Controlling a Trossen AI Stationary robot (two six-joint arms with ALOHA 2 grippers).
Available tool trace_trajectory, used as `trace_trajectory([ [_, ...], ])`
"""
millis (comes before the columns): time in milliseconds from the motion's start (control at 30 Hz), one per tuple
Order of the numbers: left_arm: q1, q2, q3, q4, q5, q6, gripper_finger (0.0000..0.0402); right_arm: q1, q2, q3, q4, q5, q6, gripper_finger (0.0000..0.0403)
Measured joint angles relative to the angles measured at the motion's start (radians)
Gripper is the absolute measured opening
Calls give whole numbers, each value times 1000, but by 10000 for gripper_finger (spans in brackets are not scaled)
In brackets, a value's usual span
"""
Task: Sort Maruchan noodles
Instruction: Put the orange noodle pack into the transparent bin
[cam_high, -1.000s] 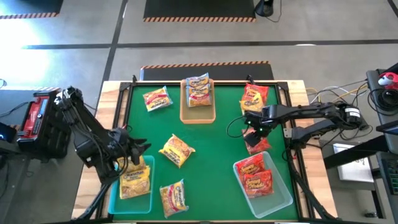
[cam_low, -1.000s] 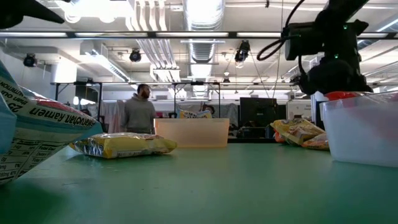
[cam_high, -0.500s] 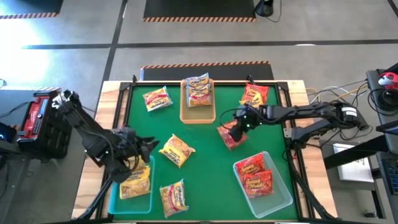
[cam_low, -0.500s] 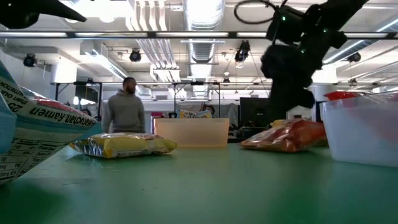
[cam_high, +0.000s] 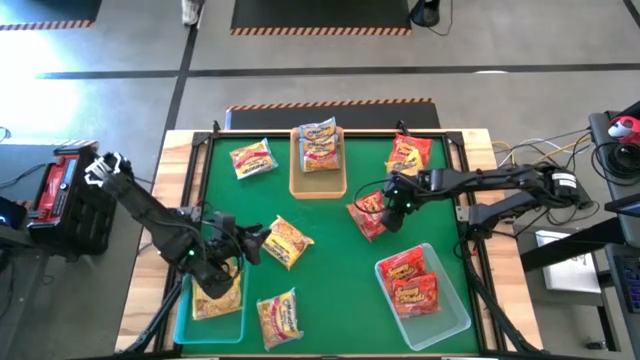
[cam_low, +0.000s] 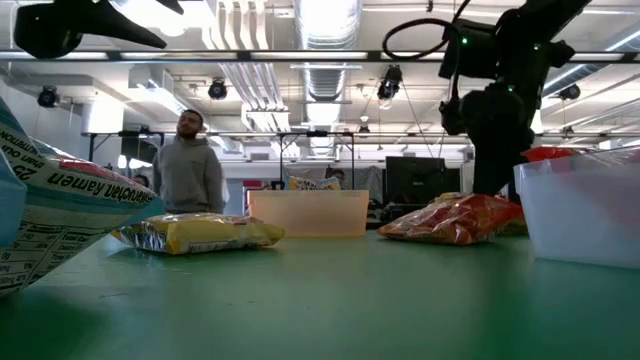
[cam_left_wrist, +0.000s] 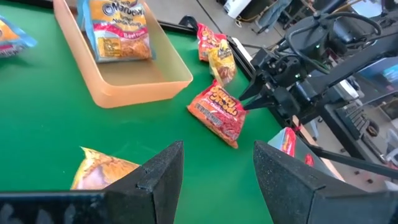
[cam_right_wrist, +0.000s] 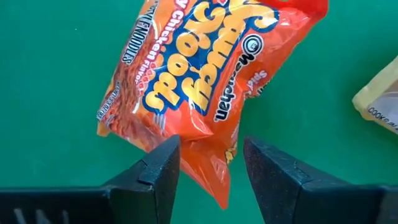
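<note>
My right gripper stands over the middle of the green mat, right of centre, part open at a red Maruchan noodle packet. My left gripper hangs open above the mat, just left of a yellow packet that lies flat, touching nothing. A tan tray at the far side holds blue-and-yellow packets. The teal tray near left holds yellow packets. A clear tray near right holds red ones. My right gripper has the red packet's corner between its two fingers, slanting down from the table's right side. That end is raised off the mat. The packet's other end rests on the mat, so the packet lies tilted.
Loose packets lie at the far left, far right and near edge. A person stands in the room behind the table. Bare mat lies between the two grippers.
My right gripper has drawn the red packet from beside the clear tray toward the table's left, then tipped more upright while the packet stayed put. My left gripper has gone from over the teal tray toward the yellow packet in the middle.
</note>
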Motion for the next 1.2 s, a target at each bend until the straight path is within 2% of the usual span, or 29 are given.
trace_trajectory([
  [267, 28, 65, 0, 93, 28, 20, 176, 15, 74, 0, 34, -3, 0, 144],
  [533, 57, 106, 13, 115, 29, 24, 176, 44, 187, 3, 183, -22, -12, 142],
  [767, 70, 121, 13, 142, 30, 28, 176, 46, 191, 2, 179, -124, -100, 143],
  [933, 79, 121, 13, 142, 29, 28, 176, 43, 108, 1, 186, -106, -100, 141],
  [1033, 87, 121, 13, 145, 30, 28, 176, 43, 76, 1, 193, -53, -90, 139],
  [1200, 103, 121, 13, 154, 30, 34, 176, 43, 94, 1, 245, 29, -73, 130],
])
